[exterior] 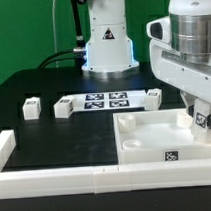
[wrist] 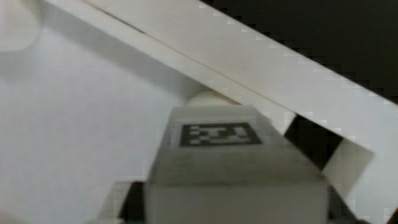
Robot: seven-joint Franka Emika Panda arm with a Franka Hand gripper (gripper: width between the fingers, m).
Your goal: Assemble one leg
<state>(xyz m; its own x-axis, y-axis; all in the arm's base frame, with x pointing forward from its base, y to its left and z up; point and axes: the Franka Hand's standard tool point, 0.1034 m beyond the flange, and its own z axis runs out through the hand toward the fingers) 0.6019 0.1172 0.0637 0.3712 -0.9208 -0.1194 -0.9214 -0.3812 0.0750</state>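
Leg (wrist: 217, 135) sits clamped in the gripper (exterior: 201, 115), whose jaws are narrowed onto its sides. In the wrist view its square tag faces the camera, and a white edge runs slantwise just behind it. In the exterior view the gripper hangs low over the panel (exterior: 145, 136), at the panel's near corner on the exterior view's right. Whether the leg already touches the panel cannot be told.

The panel lies flat on the black table (exterior: 55, 141) and carries a small tag on its near edge. A white rail (exterior: 57, 181) runs along the table's front, just before the panel.

Behind the panel the marker board (exterior: 105, 98) lies flat. A spare leg (exterior: 155, 94) stands just beside its end on the exterior view's right. Two more spare legs (exterior: 64, 108) (exterior: 32, 107) stand on the other side, near each other. The robot base (exterior: 108, 48) rises behind the board.
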